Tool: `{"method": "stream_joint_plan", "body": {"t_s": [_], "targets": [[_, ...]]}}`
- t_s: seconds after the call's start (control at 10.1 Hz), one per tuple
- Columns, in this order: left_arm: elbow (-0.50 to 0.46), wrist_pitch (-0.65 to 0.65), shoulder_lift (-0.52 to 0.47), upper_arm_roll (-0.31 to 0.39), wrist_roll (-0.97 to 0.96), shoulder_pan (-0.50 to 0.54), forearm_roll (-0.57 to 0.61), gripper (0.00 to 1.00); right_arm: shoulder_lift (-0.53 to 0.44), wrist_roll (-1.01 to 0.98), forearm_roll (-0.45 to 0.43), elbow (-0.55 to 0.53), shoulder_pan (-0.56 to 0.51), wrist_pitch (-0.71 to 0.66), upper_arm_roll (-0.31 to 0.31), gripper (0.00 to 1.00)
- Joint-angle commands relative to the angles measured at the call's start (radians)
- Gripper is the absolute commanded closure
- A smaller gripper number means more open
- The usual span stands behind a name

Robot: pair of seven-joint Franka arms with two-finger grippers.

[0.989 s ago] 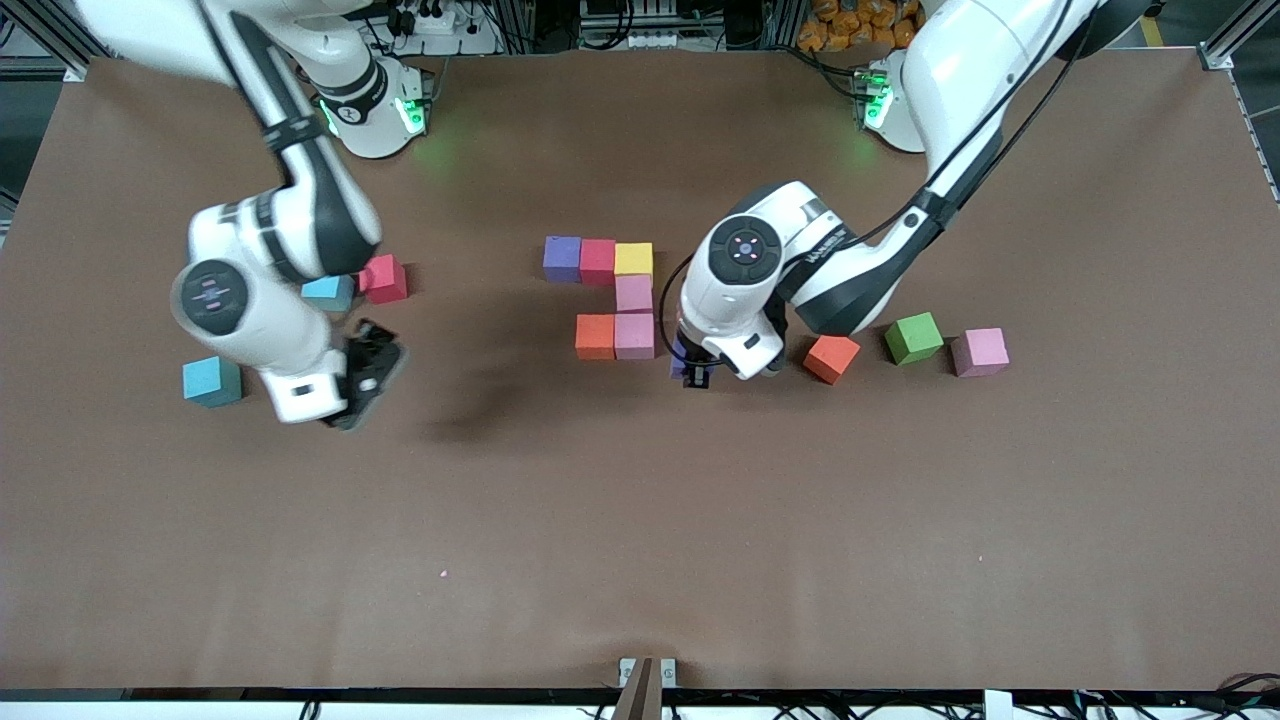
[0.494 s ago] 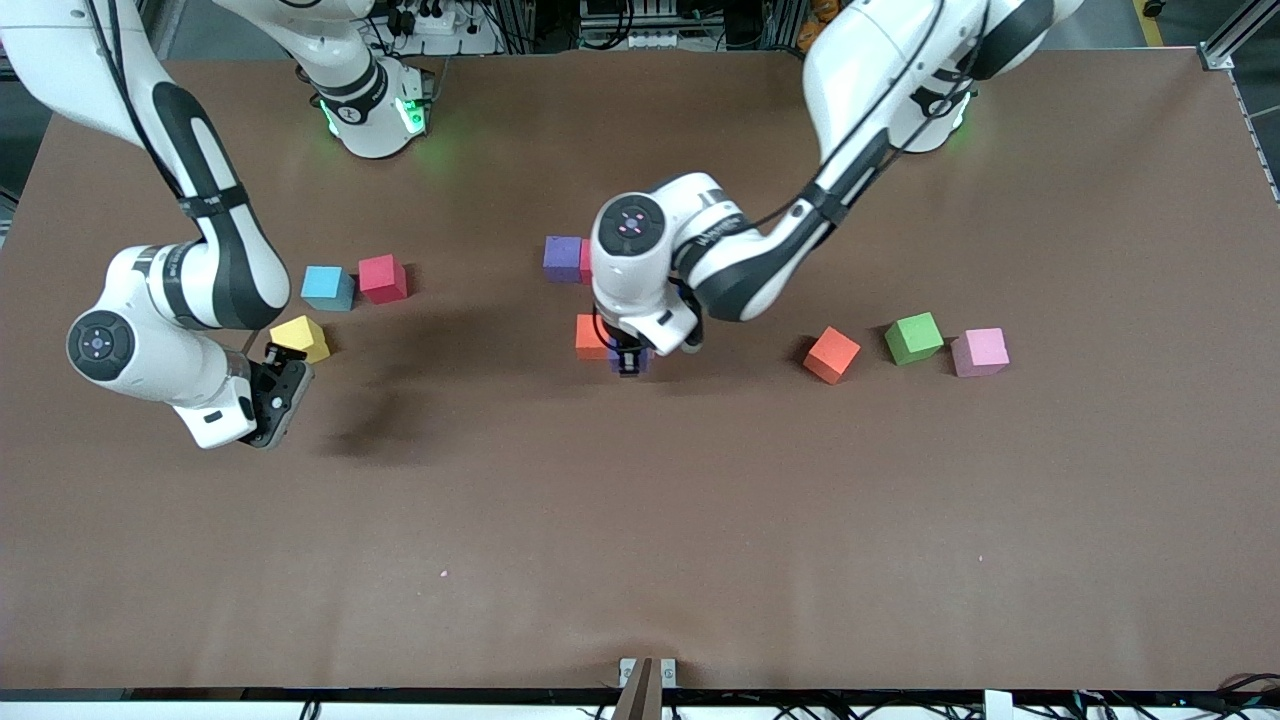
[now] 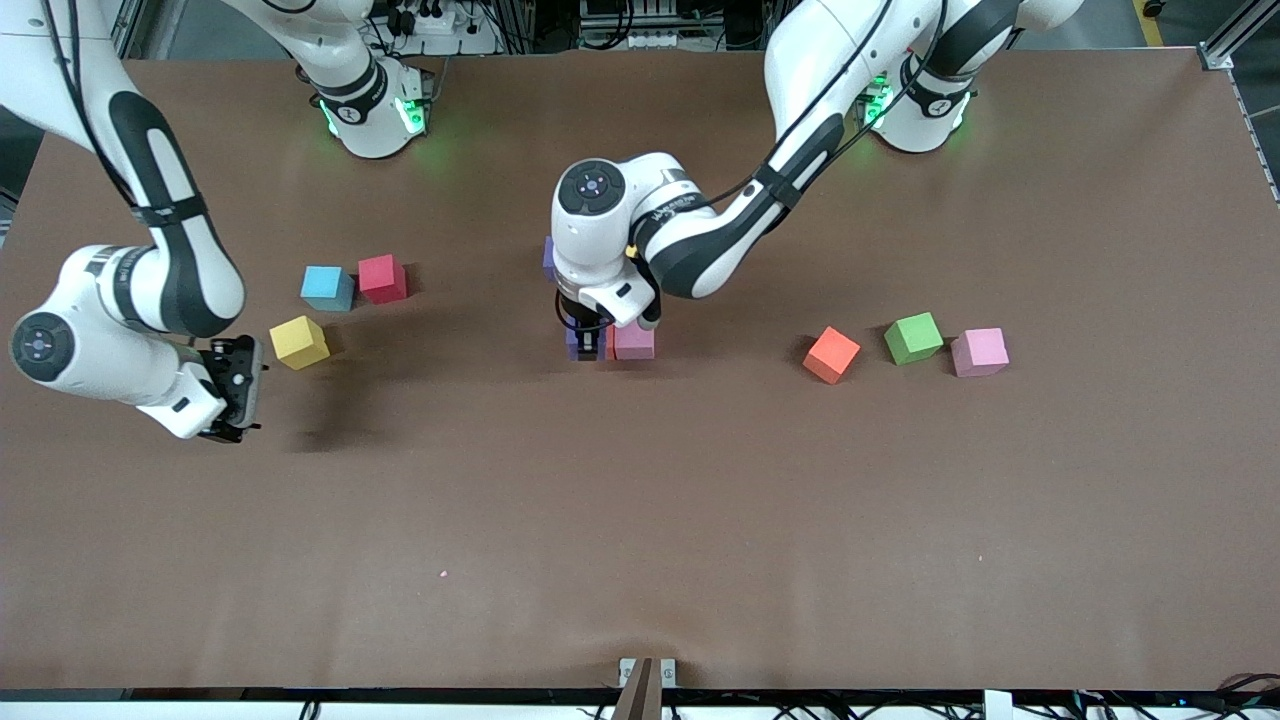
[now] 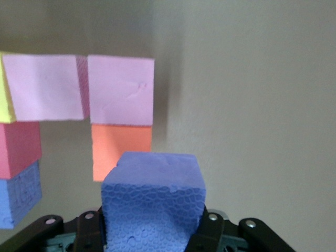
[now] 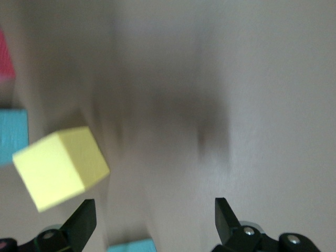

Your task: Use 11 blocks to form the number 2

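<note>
A brown mat (image 3: 640, 520) covers the table edge to edge. Past the bases lie aluminium framing, cables and a power strip (image 3: 430, 18). Both bases show green lights.

The left gripper (image 3: 585, 345) is clenched on a purple block (image 4: 153, 202) and hangs over the partly built number 2 (image 4: 79, 105) at mid-table. The left wrist view shows two pink blocks (image 4: 121, 90) side by side, an orange block (image 4: 119, 147) touching one of them, and yellow, red and purple blocks at the frame edge.

The right gripper (image 3: 232, 390) is released, fingers (image 5: 81, 223) spread, empty, over bare mat near a yellow block (image 3: 299, 342). Blue (image 3: 327, 287) and red (image 3: 383, 278) blocks sit just beside each other, farther from the front camera.

Toward the left arm's end, orange (image 3: 832, 354), green (image 3: 913, 337) and pink (image 3: 979, 352) blocks lie in a loose row.
</note>
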Motion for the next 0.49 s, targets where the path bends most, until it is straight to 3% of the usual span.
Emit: {"method": "stream_joint_plan", "body": {"t_s": [0.0, 0.2, 0.4], "targets": [[0.034, 0.028, 0.03, 0.025, -0.039, -0.046, -0.02, 0.6, -0.023, -0.171, -0.044, -0.013, -0.078, -0.002, 0.005, 0.0], [0.044, 0.051, 0.039, 0.037, -0.045, -0.068, -0.02, 0.6, -0.019, -0.296, -0.047, -0.021, -0.143, 0.008, 0.002, 0.0], [0.044, 0.076, 0.059, 0.037, -0.054, -0.076, -0.02, 0.59, -0.022, -0.3, -0.081, -0.071, -0.18, 0.071, 0.001, 0.0]]}}
